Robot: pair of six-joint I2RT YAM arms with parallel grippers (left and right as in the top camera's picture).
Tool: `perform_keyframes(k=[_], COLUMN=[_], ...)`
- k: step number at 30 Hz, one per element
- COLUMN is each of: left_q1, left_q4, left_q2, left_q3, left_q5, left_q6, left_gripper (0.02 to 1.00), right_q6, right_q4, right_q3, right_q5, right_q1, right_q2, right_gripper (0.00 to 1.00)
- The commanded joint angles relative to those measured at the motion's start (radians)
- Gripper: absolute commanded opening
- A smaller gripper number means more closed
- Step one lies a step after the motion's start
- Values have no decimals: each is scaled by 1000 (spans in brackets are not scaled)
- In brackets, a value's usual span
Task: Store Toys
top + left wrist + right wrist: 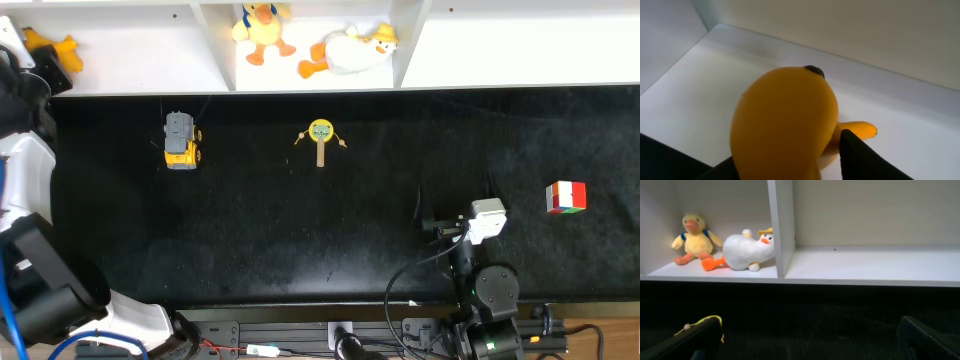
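Left gripper: jaws about half open and opening around the orange toy, inside the shelf's left bay, toy low over the bay floor. Toy too close to make out whole: a rounded body, one dark spot, one orange limb. From above, the arm cuts part of it off.

Right gripper: jaws wide apart, nothing between them, over the table midway between its front and back edges, right of centre.

Middle bay: duck upright, goose lying beside it.

Table:
- truck, near back edge, left
- rattle, near back edge, centre; partly hidden behind a finger in the right wrist view
- cube, near right edge
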Motion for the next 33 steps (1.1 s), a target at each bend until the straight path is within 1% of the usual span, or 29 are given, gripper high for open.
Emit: perform_keyframes(k=[1,3,7,10,13,17,20,23,24,33], left_q1=[-3,-3,-3,-3,-3,-3,-3,-3,-3,-3], left_q4=[0,5,18,29,38,45,45,44,44,18], left_q2=[19,19,19,19,19,19,19,19,19,7], left_q3=[13,13,13,13,13,13,13,13,13,13], left_q5=[18,18,24,46,47,48,48,48,47,47], left_q6=[-3,-3,-3,-3,-3,-3,-3,-3,-3,-2], left_gripper=[542,579,621,695,748,776,849,982,998,998], right_q6=[-3,-3,-3,-3,-3,-3,-3,-3,-3,-3], right_q4=[3,3,3,3,3,3,3,3,3,3], right_q3=[-13,-13,-13,-13,-13,-13,-13,-13,-13,-13], right_q5=[3,3,3,3,3,3,3,3,3,3], right_q1=[5,6,6,6,5,5,6,6,6,6], right_q2=[-9,-9,-9,-9,-9,-9,-9,-9,-9,-9], right_gripper=[996,996,996,996,996,996,993,993,996,996])
